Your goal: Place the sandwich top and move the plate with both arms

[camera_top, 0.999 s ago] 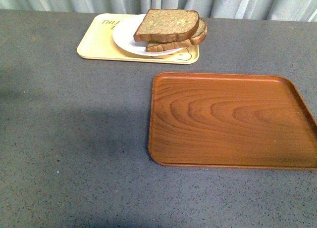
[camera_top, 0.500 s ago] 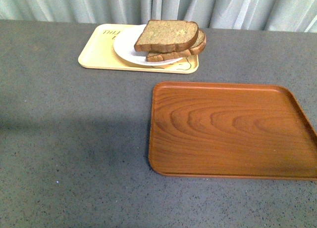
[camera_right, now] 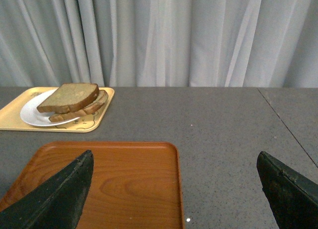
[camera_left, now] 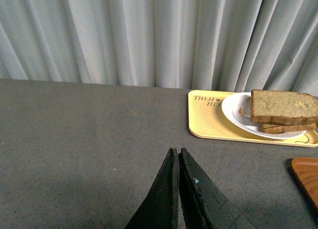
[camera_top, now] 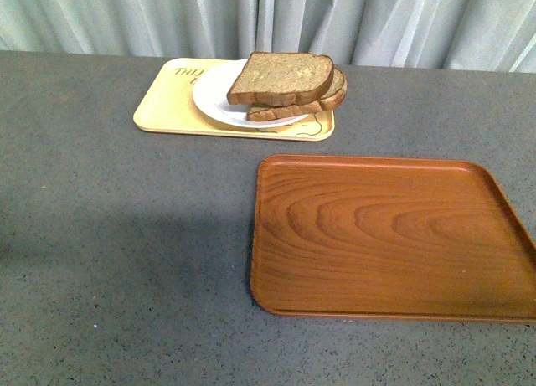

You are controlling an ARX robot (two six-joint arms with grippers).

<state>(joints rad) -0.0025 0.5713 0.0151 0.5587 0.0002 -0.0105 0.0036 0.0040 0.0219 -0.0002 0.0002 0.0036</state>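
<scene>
Nearest, wood-grain tray (camera_top: 385,235): brown, rectangular, bare, lying on the grey table (camera_top: 117,260) right of centre. Right gripper (camera_right: 181,189): fingers spread wide, holding nothing, poised above the near part of this tray. Left gripper (camera_left: 178,182): fingers pressed together, empty, hanging over bare table well short of the food. Farther back, yellow tray (camera_top: 167,110): pale, printed, just beyond the wood-grain tray's far left corner but apart from it. On it, plate (camera_top: 213,97): round, white, shallow. On the plate, lower slice (camera_top: 331,91) with sandwich top (camera_top: 280,78) resting over it, slightly offset, crust edges not quite aligned. Farthest, curtain (camera_top: 268,18): pale, pleated. Status, as judged: top slice appears placed; plate transfer not yet begun, neither arm near the plate. Next move calls for both grippers reaching to opposite rims of the plate, the left parting its fingers first, then a level lift so the stacked bread does not slide.
</scene>
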